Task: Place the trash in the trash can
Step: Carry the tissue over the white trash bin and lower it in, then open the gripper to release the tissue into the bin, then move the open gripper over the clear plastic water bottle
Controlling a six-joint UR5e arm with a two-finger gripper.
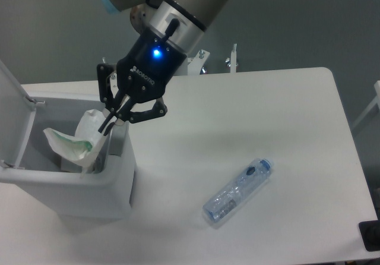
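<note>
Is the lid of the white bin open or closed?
Open. The trash can has its lid swung up at the left, so you can see inside, where the tool holds the wrapper.

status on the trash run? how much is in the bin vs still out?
Nothing of the two looks released yet. In hand: the gripper is shut on the crumpled wrapper, which hangs over the open trash can, ready to drop. Something pale already lies at the bin's bottom; I cannot tell what. Left: the crushed bottle lies untouched on the table.
</note>
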